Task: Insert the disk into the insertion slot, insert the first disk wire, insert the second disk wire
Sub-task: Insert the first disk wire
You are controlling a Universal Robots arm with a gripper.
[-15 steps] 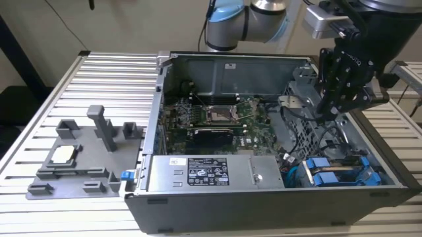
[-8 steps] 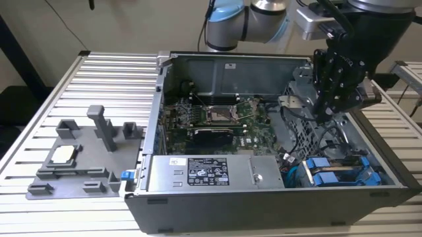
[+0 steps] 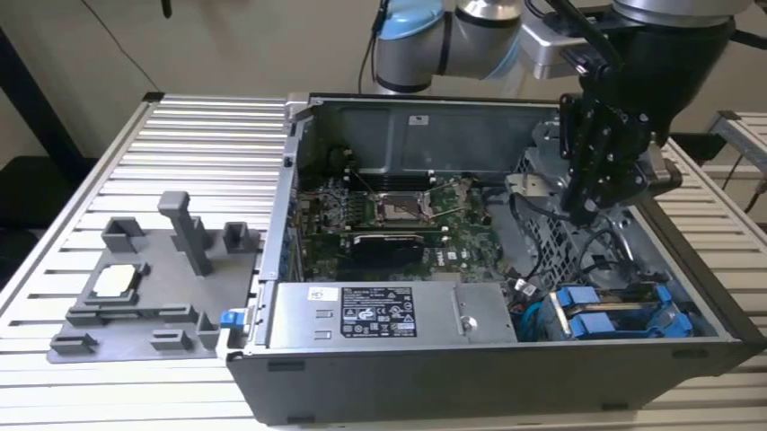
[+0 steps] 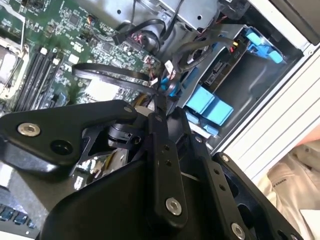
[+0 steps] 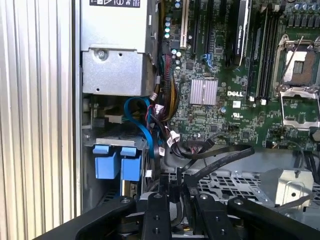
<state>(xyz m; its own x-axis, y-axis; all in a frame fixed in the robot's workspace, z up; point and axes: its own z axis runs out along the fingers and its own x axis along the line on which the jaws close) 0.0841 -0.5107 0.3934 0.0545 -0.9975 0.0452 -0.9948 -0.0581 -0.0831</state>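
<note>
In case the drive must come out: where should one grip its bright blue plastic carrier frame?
Probably by the two squarish tabs of the bright blue plastic carrier frame. They stick out at the end facing the grey boxy power supply, and the dark metal computer case walls in the other sides, so come down through its open top.

Plain beige wall (image 3: 240,45) behind; ribbed pale-grey aluminium table (image 3: 192,144) across foreground; soft even light.
</note>
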